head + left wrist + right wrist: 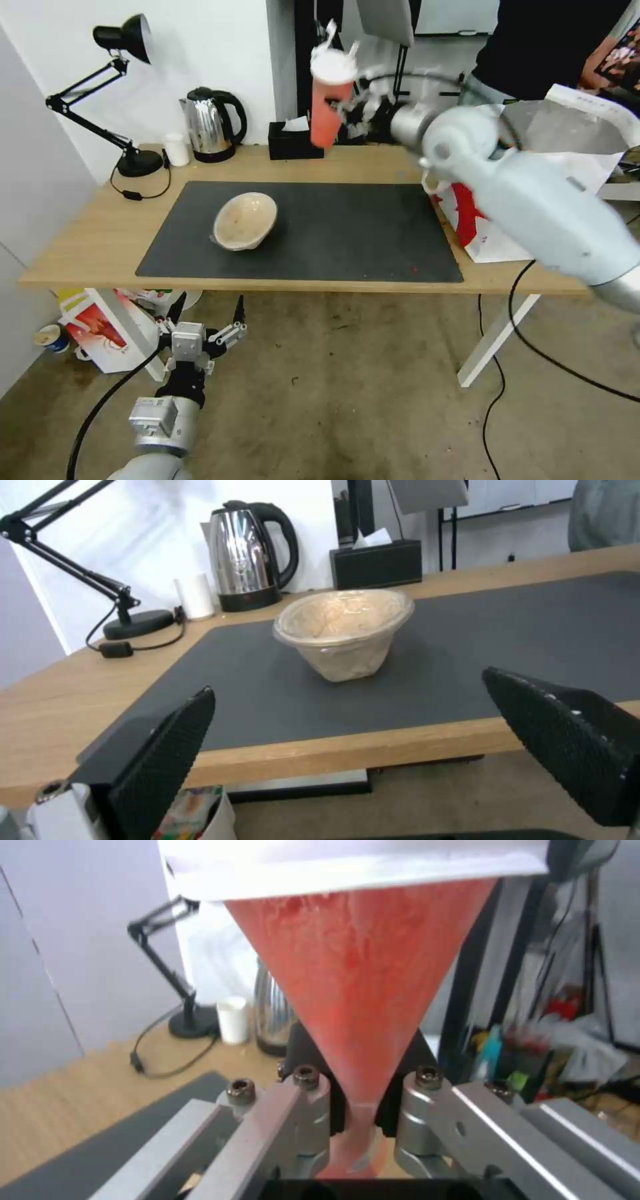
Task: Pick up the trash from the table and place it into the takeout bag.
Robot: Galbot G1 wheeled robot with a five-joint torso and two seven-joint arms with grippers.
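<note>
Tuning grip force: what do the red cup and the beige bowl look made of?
Red cup, held in the right gripper: looks like thin translucent plastic, matte, with a white lid; light shows through the wall. Beige bowl on the mat: likely pressed fibre or paper pulp, dull and slightly wrinkled, possibly film-lined.

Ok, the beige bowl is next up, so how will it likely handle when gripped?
The beige bowl looks thin and crinkled, so probably light and apt to flex or crush. It sits tilted on the mat on a narrow base, so a push may tip it.
</note>
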